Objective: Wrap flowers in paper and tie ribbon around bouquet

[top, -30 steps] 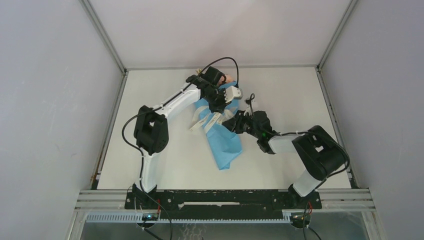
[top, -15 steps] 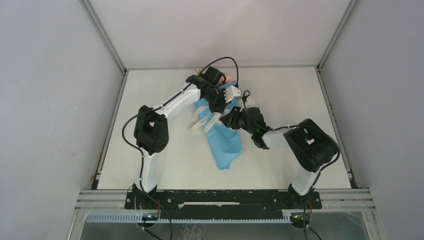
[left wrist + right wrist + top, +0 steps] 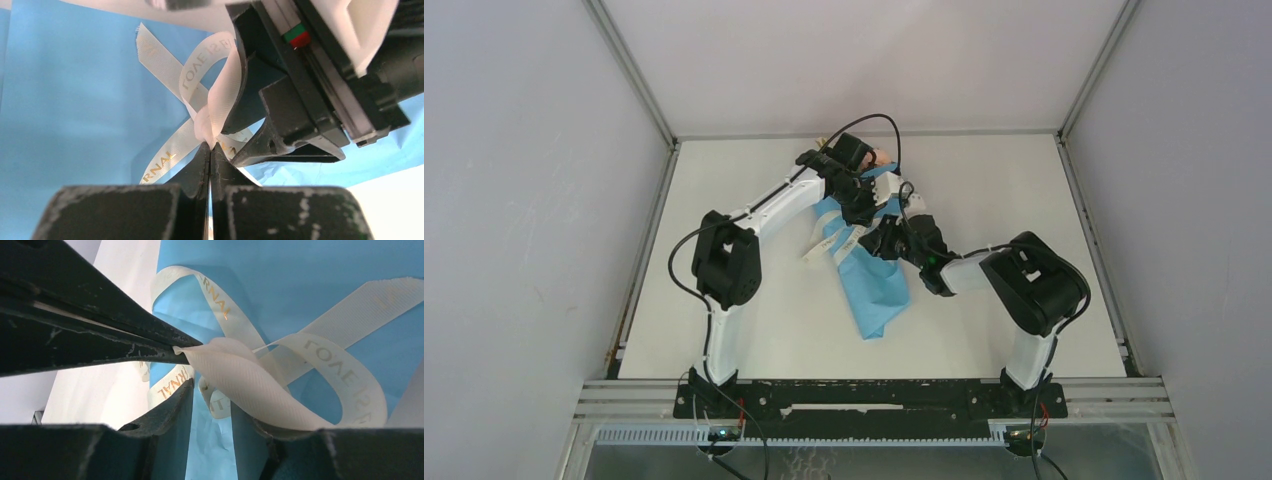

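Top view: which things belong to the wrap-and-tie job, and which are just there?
Job:
- bouquet
- ribbon
- left gripper, shut on the ribbon
- right gripper, at the knot

Not job:
- table
- cable on the left arm
- mounting rail

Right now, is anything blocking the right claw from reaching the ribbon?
Nothing visible does. The ribbon drapes over the open right gripper, and the left gripper pinches it shut just beside.

A white table (image 3: 754, 330) stands between grey walls (image 3: 524, 200).
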You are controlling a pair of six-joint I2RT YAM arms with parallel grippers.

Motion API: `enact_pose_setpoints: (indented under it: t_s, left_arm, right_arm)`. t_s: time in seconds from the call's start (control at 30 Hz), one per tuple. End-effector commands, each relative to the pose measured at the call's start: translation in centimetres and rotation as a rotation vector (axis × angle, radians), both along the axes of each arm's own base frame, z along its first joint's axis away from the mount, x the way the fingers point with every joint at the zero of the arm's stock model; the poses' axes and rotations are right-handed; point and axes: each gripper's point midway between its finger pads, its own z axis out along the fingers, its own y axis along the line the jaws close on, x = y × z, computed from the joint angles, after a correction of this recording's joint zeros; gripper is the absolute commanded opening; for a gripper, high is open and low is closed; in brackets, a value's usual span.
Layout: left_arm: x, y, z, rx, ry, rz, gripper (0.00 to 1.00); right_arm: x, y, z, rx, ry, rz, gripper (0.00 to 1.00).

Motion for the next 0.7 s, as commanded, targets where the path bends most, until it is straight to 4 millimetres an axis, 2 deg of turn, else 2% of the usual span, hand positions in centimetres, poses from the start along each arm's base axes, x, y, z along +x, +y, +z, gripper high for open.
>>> enact_pose_setpoints:
  t_s: [0.0,0.13,0.27,0.57,0.6,0.63,0.67]
  left_arm:
    - [0.4,-0.2,0.4,-0.023,-0.015,0.003,0.0]
    - [0.4,-0.1,0.3,-0.016,-0.018,0.005,0.0]
    - [0.8,0.2,0.3,-0.003,-0.035,0.008,0.0]
    - [1.5,1.2,-0.5,0.035,-0.049,0.026,0.0]
    - [1.5,1.3,-0.4,0.04,-0.049,0.026,0.07]
    - [1.4,1.5,-0.3,0.048,-0.045,0.028,0.22]
    - [1.3,1.7,-0.1,0.054,-0.042,0.029,0.44]
  right_arm:
    - [0.5,1.4,0.5,0.007,-0.032,0.038,0.41]
    - [0.6,1.4,0.3,0.02,-0.02,0.049,0.32]
    - [0.1,1.5,1.0,0.033,-0.015,0.088,0.15]
    - [-3.2,1.6,2.2,0.036,0.013,0.238,0.01]
    - [-3.6,1.6,2.3,0.036,0.018,0.252,0.0]
    - [-3.8,1.5,2.6,0.038,0.018,0.269,0.0]
    - [-4.0,1.5,2.7,0.041,0.022,0.283,0.0]
